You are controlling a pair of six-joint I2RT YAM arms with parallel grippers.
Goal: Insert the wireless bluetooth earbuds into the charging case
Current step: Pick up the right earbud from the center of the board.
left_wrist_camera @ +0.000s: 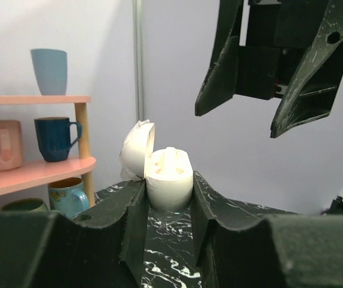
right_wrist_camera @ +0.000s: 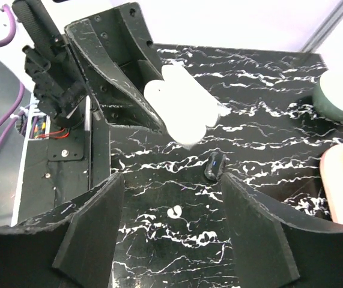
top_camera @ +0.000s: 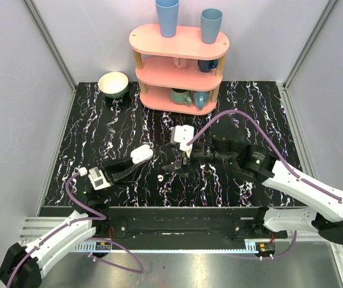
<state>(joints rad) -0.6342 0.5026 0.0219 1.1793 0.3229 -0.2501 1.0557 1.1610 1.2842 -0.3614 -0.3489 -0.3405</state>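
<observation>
My left gripper [top_camera: 140, 157] is shut on the white charging case [top_camera: 142, 153] and holds it well above the table with its lid [left_wrist_camera: 137, 146] open. The case body [left_wrist_camera: 169, 183] sits between the pads in the left wrist view. A white rounded shape [left_wrist_camera: 170, 157] sits in its top; I cannot tell whether it is a bud. One tiny white earbud [top_camera: 161, 177] lies loose on the table, also in the right wrist view [right_wrist_camera: 175, 211]. My right gripper [top_camera: 176, 165] is open and empty, hovering over that bud [right_wrist_camera: 171, 180], right of the case [right_wrist_camera: 180, 111].
A small dark glossy object [right_wrist_camera: 214, 166] lies on the table near the right finger. A pink three-tier shelf [top_camera: 180, 66] with cups stands at the back, with a pale bowl [top_camera: 113, 84] to its left. Grey walls enclose the black marbled table [top_camera: 249, 108].
</observation>
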